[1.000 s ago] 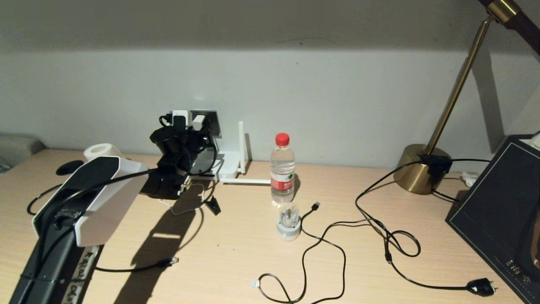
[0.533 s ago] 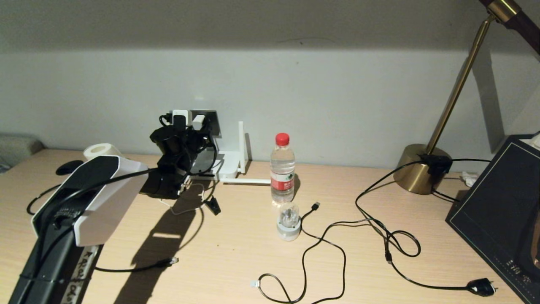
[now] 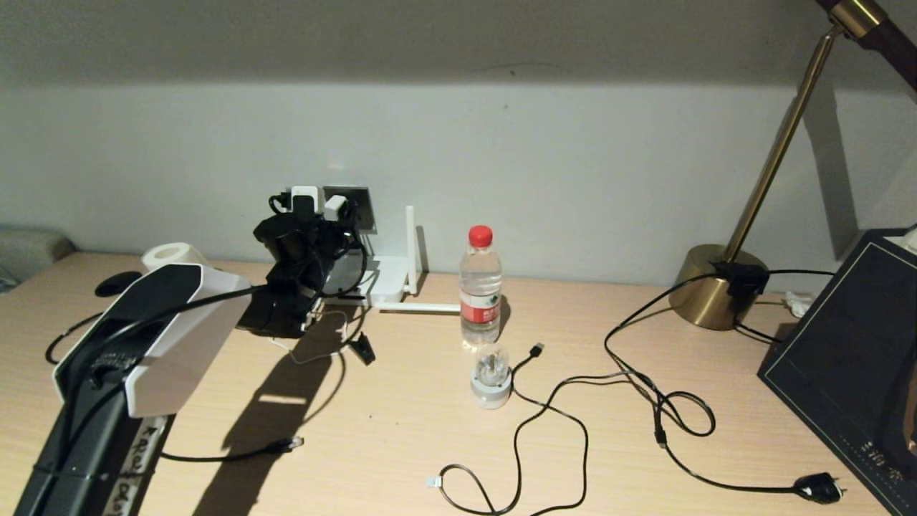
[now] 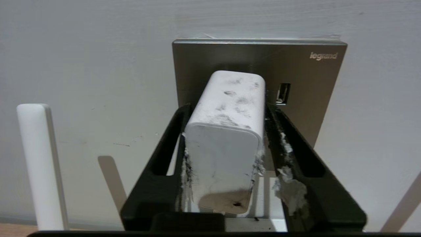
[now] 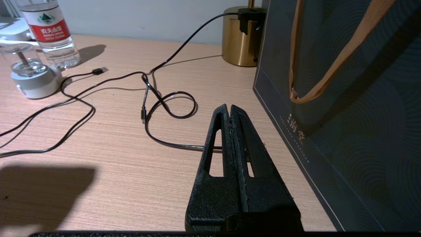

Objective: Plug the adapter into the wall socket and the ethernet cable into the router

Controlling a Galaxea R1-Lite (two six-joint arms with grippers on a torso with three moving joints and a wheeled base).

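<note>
Little has shifted since the earlier frame: left pincer (image 4: pixel 227 108) has eased apart at the wall socket (image 4: pixel 306 95), arm unmoved. Its fingers (image 4: pixel 289 144) now flank the adapter (image 4: pixel 227 138) with a thin gap on one side, no firm squeeze. Adapter sits between them, nose against the socket plate. Router (image 3: pixel 383 279) lies at 5 o'clock of the socket; ethernet cable (image 3: pixel 236 454) on the counter (image 3: pixel 401 444) at 6 o'clock. Right pincer (image 5: pixel 230 113) pressed closed, empty, parked.

Brushed-metal wall socket (image 4: pixel 296 75); scuffed matt plastic adapter (image 4: pixel 227 138); wood-grain desk (image 3: pixel 401 437).
</note>
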